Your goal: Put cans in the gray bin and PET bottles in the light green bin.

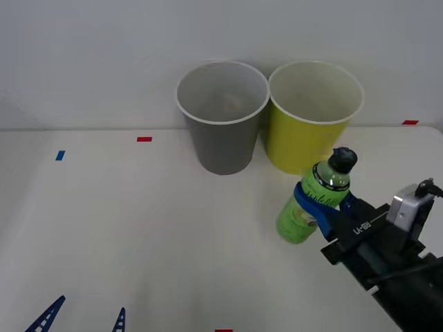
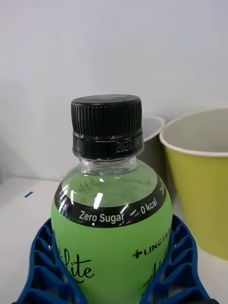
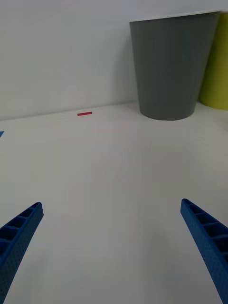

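I find my right gripper (image 1: pixel 320 200) clenched around the upper body of the PET bottle (image 1: pixel 313 200), just in front of the light green bin (image 1: pixel 313 121) on the worktop (image 1: pixel 138 221). I judge the bottle light, smooth and slightly yielding; the grip below the shoulder looks sound. The gray bin (image 1: pixel 221 124) stands touching the green one, so its rim crowds the drop. My left gripper (image 1: pixel 83 317) waits released, low at the near edge.
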{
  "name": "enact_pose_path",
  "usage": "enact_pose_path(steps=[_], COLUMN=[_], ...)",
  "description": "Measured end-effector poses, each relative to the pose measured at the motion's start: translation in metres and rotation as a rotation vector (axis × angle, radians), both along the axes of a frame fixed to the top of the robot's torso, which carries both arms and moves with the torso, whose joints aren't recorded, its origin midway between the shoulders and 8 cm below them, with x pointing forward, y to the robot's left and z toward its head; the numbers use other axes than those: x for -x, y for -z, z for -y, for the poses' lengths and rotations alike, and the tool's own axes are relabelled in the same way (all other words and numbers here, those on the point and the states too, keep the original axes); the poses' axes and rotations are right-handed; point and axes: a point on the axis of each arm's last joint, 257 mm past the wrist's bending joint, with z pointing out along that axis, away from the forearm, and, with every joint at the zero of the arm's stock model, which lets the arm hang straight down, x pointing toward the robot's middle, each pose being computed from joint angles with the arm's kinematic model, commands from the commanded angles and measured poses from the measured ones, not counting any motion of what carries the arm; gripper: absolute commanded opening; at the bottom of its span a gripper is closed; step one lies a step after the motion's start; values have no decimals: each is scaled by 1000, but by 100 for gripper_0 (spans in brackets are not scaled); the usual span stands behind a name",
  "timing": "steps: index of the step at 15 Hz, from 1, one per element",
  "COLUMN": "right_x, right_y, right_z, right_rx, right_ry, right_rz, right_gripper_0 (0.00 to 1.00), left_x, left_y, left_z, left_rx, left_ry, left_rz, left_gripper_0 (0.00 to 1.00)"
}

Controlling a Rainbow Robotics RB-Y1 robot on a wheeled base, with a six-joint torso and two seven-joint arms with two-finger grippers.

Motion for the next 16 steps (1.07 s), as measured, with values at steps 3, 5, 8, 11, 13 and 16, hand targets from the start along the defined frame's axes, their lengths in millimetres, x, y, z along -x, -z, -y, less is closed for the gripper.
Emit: enact_pose_path(steps=[3, 5, 8, 11, 13, 16], right_x=[-7, -7, -5, -11, -17, -24], right_y=[-8, -14, -31, -51, -63, -82], right_z=[29, 44, 52, 56, 60, 64], right_rx=[30, 52, 68, 79, 92, 40], right_ry=[60, 88, 104, 108, 104, 91], right_rz=[21, 30, 64, 110, 130, 137], right_gripper_0=[0, 0, 0, 0, 0, 0], left_x=[0, 0, 0, 0, 0, 0], left_y=[0, 0, 0, 0, 0, 0], left_z=[0, 0, 0, 0, 0, 0], left_rx=[0, 0, 0, 0, 0, 0], left_ry=[0, 0, 0, 0, 0, 0], left_rz=[0, 0, 0, 0, 0, 0], left_gripper_0=[100, 100, 100, 100, 100, 100])
